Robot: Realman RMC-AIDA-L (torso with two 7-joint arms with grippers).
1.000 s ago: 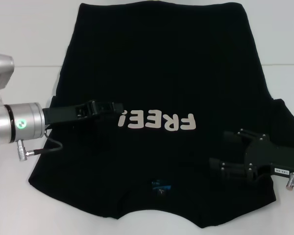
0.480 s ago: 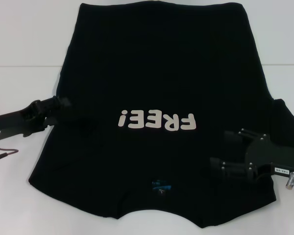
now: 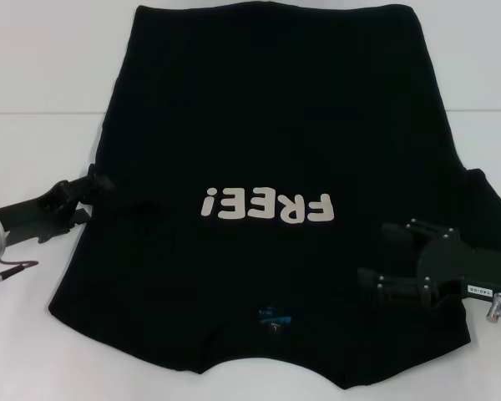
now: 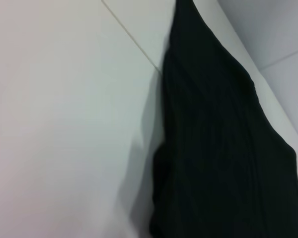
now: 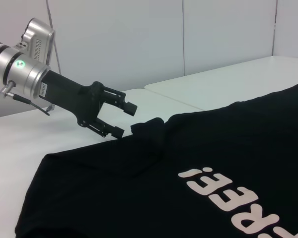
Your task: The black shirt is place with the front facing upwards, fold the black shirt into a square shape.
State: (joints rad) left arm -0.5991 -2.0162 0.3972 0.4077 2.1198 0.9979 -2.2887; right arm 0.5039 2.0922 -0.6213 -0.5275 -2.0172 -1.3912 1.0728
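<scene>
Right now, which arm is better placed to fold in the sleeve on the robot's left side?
Probably the left. The left gripper is open beside that sleeve of the black shirt; the right gripper sits over the opposite side.

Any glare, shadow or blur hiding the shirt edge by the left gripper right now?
Head view: even light, no glare; the black short-sleeved cloth shirt shows little fold detail. Left wrist view: soft focus, a grey shadow on the white table along the shirt's edge. Right wrist view: clearest; the left gripper stands open just off the bunched sleeve. Right gripper over the shirt.
</scene>
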